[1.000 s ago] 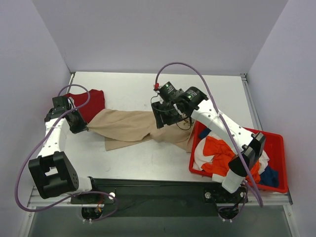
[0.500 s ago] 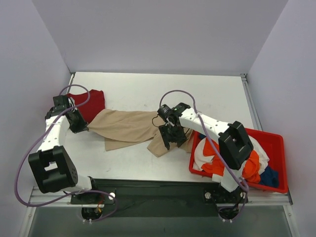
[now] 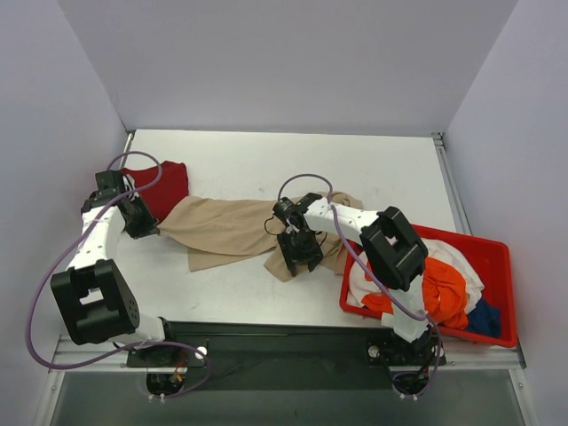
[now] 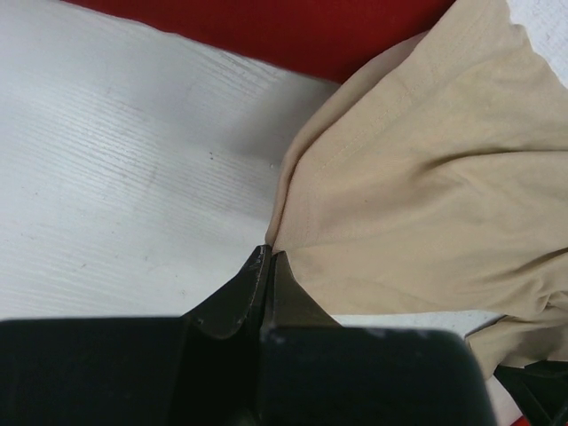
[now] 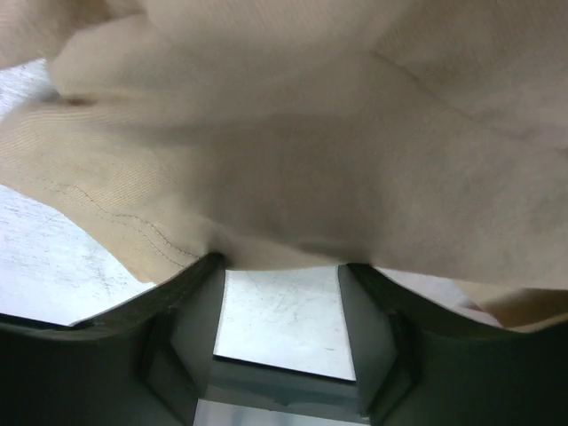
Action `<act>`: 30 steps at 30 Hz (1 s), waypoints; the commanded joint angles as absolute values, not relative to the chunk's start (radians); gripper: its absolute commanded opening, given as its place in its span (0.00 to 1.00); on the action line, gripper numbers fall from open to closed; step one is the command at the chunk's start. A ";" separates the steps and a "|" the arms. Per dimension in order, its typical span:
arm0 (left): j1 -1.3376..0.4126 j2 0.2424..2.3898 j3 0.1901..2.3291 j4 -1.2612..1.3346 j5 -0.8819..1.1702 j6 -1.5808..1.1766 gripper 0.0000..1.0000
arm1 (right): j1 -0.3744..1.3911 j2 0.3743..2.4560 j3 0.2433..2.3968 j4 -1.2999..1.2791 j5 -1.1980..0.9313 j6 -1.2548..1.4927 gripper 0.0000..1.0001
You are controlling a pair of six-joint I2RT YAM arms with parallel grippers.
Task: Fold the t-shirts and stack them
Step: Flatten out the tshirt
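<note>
**A:** Nearest entry, right side?
**B:** One red bin (image 3: pixel 484 240): orange tee (image 3: pixel 444 288), white tee (image 3: pixel 359 280) and blue tee (image 3: pixel 484 318), heaped.
**A:** Right arm?
**B:** Doubled back low over the surface (image 3: pixel 266 164). The right tool (image 5: pixel 282 293) is released; only its wrist view shows the beige tee (image 3: pixel 222 226) draped across the parted tips.
**A:** Left arm?
**B:** Reaching forward at the left edge, the left tool (image 4: pixel 269 257) clenched on the beige tee's corner.
**A:** Farthest?
**B:** One dark red tee (image 3: pixel 164 185), touching the beige.

Left gripper (image 4: pixel 269 255) far left, jaws shut on beige t-shirt (image 4: pixel 426 177). Right gripper (image 5: pixel 280 266) centre, elbow folded back, jaws parted.
</note>
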State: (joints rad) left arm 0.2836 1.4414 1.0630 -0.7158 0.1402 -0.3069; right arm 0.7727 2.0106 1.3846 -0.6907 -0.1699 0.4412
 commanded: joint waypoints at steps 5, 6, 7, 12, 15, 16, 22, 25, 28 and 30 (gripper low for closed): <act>0.290 1.430 1.094 -0.701 0.158 -0.298 0.00 | 0.749 2.005 1.396 -0.686 -0.135 0.449 0.00; 0.290 1.431 1.091 -0.700 0.158 -0.299 0.00 | 0.744 2.005 1.396 -0.686 -0.130 0.449 0.00; 0.291 1.433 1.092 -0.698 0.158 -0.299 0.00 | 0.741 1.970 1.379 -0.689 -0.127 0.451 0.00; 0.291 1.434 1.097 -0.701 0.153 -0.296 0.00 | 0.723 1.817 1.347 -0.768 -0.112 0.465 0.00; 0.290 1.434 1.097 -0.698 0.147 -0.295 0.00 | 0.727 1.715 1.374 -0.885 -0.072 0.463 0.00; 0.291 1.434 1.095 -0.701 0.147 -0.293 0.00 | 0.726 1.677 1.388 -0.944 -0.051 0.454 0.00; 0.291 1.407 1.080 -0.704 0.124 -0.284 0.00 | 0.726 1.696 1.592 -1.068 -0.052 0.382 0.18; 0.290 1.402 1.074 -0.704 0.121 -0.281 0.00 | 0.726 1.774 1.675 -1.060 -0.129 0.344 0.42; 0.293 1.401 1.074 -0.707 0.114 -0.279 0.00 | 0.726 1.801 1.648 -1.039 -0.149 0.353 0.49; 0.298 1.402 1.077 -0.706 0.115 -0.279 0.00 | 0.723 1.792 1.591 -0.996 -0.147 0.376 0.49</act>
State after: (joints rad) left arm 0.2844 1.4384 1.0630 -0.7158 0.1272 -0.3012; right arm 0.7261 1.7779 1.6455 -0.9611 -0.1249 0.3737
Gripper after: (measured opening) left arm 0.022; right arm 0.491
